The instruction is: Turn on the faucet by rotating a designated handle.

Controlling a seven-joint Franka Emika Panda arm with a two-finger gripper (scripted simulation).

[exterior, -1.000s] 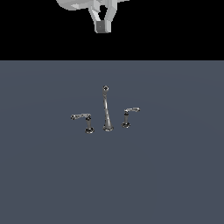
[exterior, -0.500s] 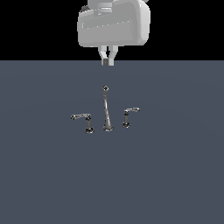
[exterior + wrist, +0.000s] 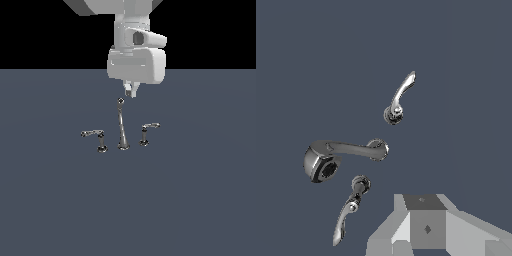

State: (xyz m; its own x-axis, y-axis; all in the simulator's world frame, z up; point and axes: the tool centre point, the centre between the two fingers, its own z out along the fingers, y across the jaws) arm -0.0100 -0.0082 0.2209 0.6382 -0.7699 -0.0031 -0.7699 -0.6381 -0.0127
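Note:
The faucet [image 3: 122, 140] is a small chrome set on the dark floor: a tall thin spout with a handle on each side. The designated handle [image 3: 144, 142], with its short upturned lever, stands on the exterior view's right of the spout. My gripper [image 3: 131, 92] hangs just above the spout's knob tip and slightly to the exterior view's right, shut, with nothing between its fingers and touching nothing. In the wrist view the spout [image 3: 348, 149] lies between the designated handle [image 3: 394, 114] and the other handle [image 3: 360, 185]. My gripper [image 3: 425, 205] shows at the picture's edge.
The other handle [image 3: 102, 147], with the longer, flatter lever, stands on the exterior view's left of the spout. The dark grey floor [image 3: 200, 200] stretches flat all around the faucet. My arm and hand [image 3: 135, 65] come down from above.
My hand has come down from the exterior view's upper edge to just above the spout's tip. The faucet's handles have not moved.

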